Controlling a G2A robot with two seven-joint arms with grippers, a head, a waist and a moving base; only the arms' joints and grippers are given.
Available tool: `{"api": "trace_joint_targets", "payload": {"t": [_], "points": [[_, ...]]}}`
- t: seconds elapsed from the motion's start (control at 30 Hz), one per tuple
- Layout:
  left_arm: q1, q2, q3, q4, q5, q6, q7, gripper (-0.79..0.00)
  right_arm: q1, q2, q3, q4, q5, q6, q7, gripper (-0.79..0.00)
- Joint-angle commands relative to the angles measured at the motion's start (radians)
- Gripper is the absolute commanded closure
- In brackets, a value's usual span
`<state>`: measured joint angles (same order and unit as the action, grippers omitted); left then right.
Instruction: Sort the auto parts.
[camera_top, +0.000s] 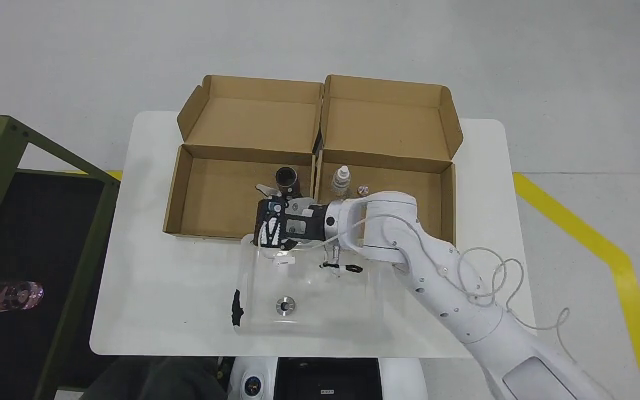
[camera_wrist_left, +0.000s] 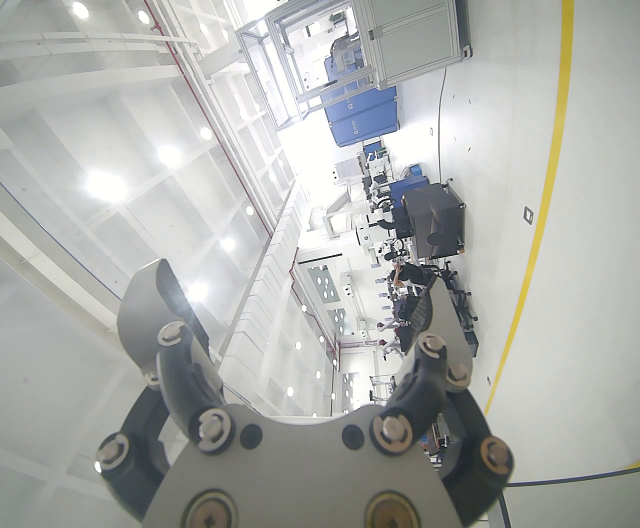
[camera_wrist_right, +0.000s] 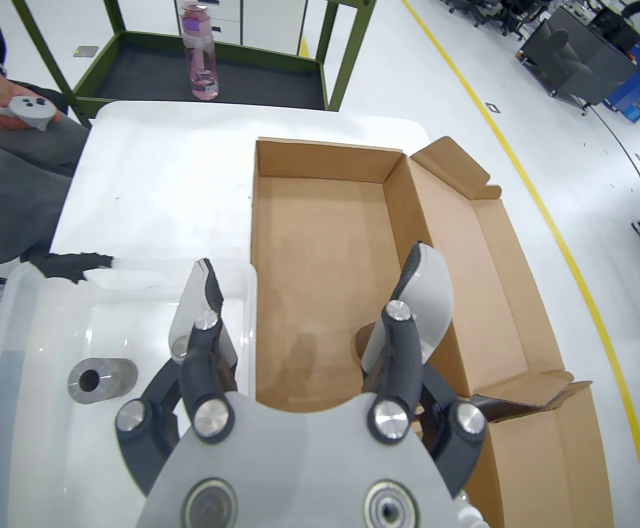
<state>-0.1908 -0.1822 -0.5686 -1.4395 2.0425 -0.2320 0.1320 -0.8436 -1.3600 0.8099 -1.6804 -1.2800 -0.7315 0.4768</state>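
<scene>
At the desk's (camera_top: 150, 280) near middle sits a clear plastic bin (camera_top: 340, 305), and you have one auto part there. It is a metal bushing (camera_top: 287, 306), a short, smooth grey cylinder with a round bore, toward the bin's seven o'clock. A black jagged piece (camera_top: 237, 308) is lying on the rim at eight o'clock.

Beyond the bin stand two open brown cardboard boxes with their flaps up. The first box (camera_top: 215, 200) is at eleven o'clock and the second box (camera_top: 410, 190) at one o'clock, and they touch side by side. The first box holds a black cylinder (camera_top: 288, 177) in its five o'clock corner. The second box holds a pale bottle-shaped part (camera_top: 342, 180), standing upright, and a small round piece (camera_top: 365, 188) just beside it.

Your right arm comes in from the desk's four o'clock, bent at the elbow, with the wrist pointing toward nine o'clock. The right gripper (camera_wrist_right: 312, 260) hovers where the bin's far rim meets the first box. Its fingers (camera_wrist_right: 430, 290) are spread wide and hold nothing, one over the bin and one over the box floor.

Your left gripper (camera_wrist_left: 295, 280) points up into the room. Its fingers are also released and hold nothing.
</scene>
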Motion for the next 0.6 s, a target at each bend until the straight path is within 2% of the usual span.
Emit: {"api": "trace_joint_targets", "payload": {"t": [0.0, 0.27, 0.43, 0.57], "points": [[0.0, 0.0, 0.0, 0.0, 0.0, 0.0, 0.0, -0.785, -0.028, 0.008, 0.008, -0.035, -0.012, -0.021, 0.004, -0.61], [0.0, 0.0, 0.0, 0.0, 0.0, 0.0, 0.0, -0.785, -0.144, 0.04, 0.02, -0.116, -0.075, -0.128, 0.019, -0.579], [0.0, 0.0, 0.0, 0.0, 0.0, 0.0, 0.0, -0.785, -0.204, 0.056, 0.025, -0.144, -0.093, -0.165, 0.01, -0.579], [0.0, 0.0, 0.0, 0.0, 0.0, 0.0, 0.0, -0.785, -0.234, 0.066, 0.022, -0.149, -0.11, -0.189, 0.008, -0.548]]}}
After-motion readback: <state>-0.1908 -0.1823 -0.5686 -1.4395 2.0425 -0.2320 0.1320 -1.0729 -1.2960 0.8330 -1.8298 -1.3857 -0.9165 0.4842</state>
